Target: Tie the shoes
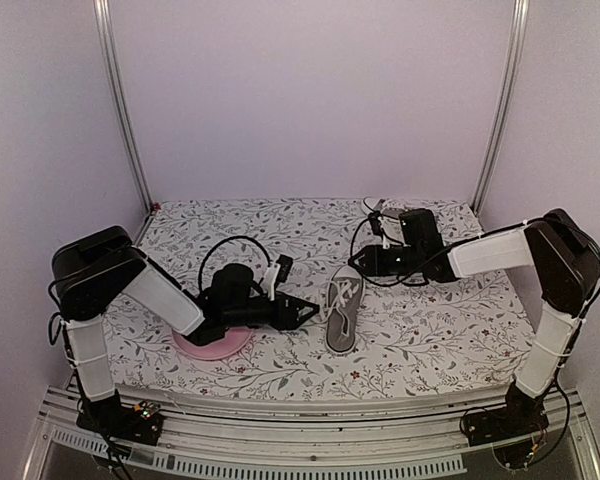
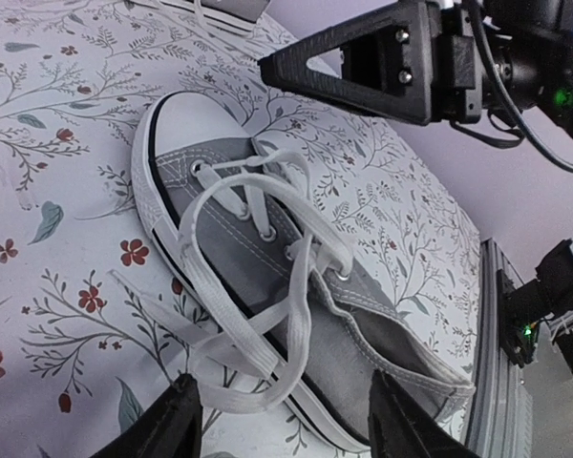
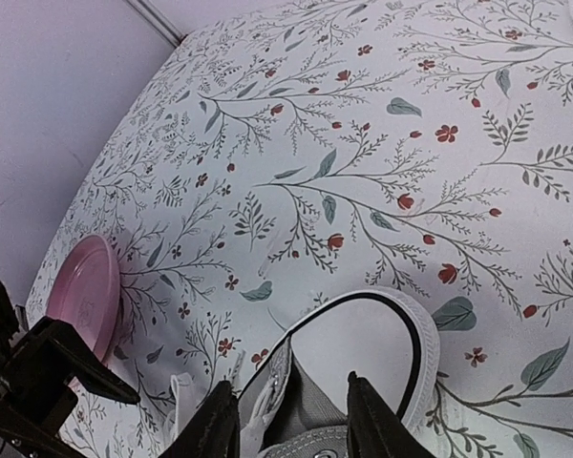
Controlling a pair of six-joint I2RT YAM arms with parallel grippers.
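A grey canvas shoe [image 2: 363,324] with white toe cap [image 2: 186,119] and loose, untied white laces [image 2: 258,205] lies on the counter [image 2: 57,191] just ahead of the spread left gripper [image 2: 286,425] and beneath the spread right gripper [image 3: 291,420].

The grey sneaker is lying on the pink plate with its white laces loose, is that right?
Not quite. The sneaker lies on the flowered cloth; the pink plate sits apart from it, under the left arm. The top view shows this. The white laces are loose, as you said.
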